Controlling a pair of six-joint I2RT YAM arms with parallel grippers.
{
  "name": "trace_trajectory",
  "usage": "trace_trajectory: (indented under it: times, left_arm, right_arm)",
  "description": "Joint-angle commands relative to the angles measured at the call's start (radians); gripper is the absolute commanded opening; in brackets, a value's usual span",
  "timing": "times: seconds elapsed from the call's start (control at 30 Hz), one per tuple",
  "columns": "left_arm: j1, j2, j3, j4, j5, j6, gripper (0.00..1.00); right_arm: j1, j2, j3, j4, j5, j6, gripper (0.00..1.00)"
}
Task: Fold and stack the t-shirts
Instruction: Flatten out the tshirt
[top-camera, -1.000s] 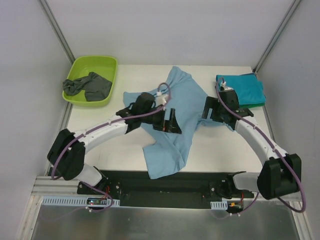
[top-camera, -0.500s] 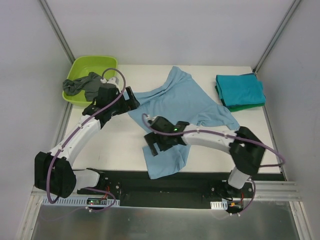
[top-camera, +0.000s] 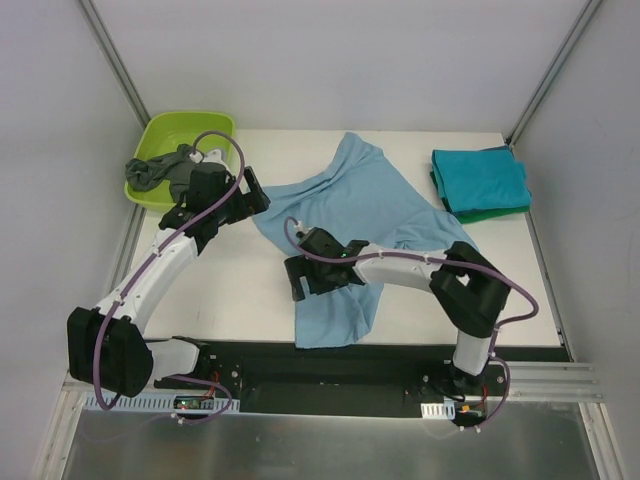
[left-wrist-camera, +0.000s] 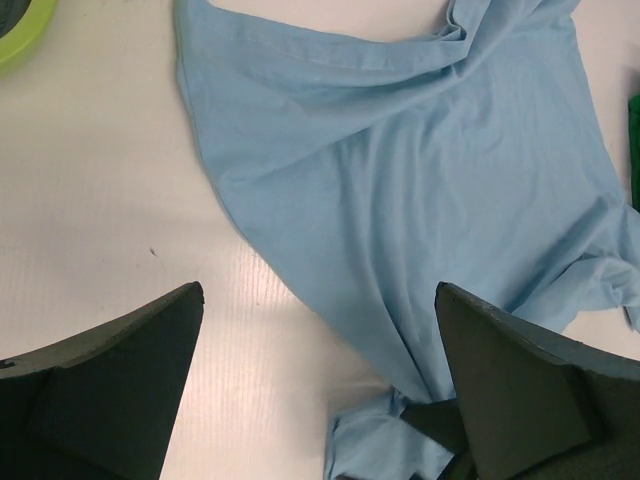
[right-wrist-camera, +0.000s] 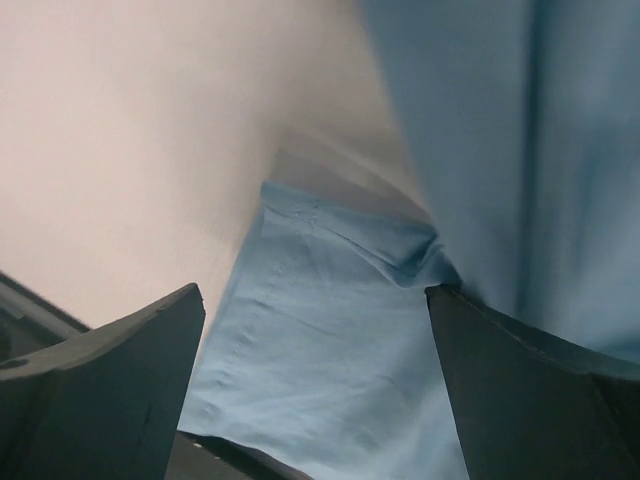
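Note:
A light blue t-shirt (top-camera: 365, 205) lies rumpled and spread across the middle of the table. My left gripper (top-camera: 256, 194) is open and empty, high above the shirt's back left edge; its wrist view shows the shirt (left-wrist-camera: 400, 180) ahead and bare table between the jaws. My right gripper (top-camera: 293, 279) is open and empty, low over the shirt's near left part (right-wrist-camera: 330, 340). A folded teal tee on a green one (top-camera: 482, 180) forms a stack at the back right. A dark grey tee (top-camera: 160, 172) hangs over the tub's edge.
The lime-green plastic tub (top-camera: 215, 125) stands at the back left corner, its rim also in the left wrist view (left-wrist-camera: 20, 25). The black base rail (top-camera: 330, 365) runs along the near edge. White walls enclose the table.
Over the last second the left arm left the shirt's middle and went back-left towards the tub. The right arm swung from the right side across to the shirt's near left part.

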Motion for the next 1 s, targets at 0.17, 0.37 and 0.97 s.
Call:
trace_trajectory:
  times: [0.17, 0.37, 0.97]
  left_arm:
    - [0.003, -0.003, -0.009, -0.005, 0.11, -0.017, 0.99]
    - [0.001, -0.067, -0.143, -0.005, 0.203, -0.06, 0.99]
    - [-0.002, 0.096, -0.122, 0.01, 0.169, -0.051, 0.97]
  right_arm:
    - [-0.248, -0.189, -0.408, -0.009, 0.126, 0.13, 0.96]
    - [-0.57, -0.303, -0.498, 0.019, -0.022, -0.017, 0.97]
    - [-0.715, -0.79, -0.424, -0.237, 0.066, -0.101, 0.97]
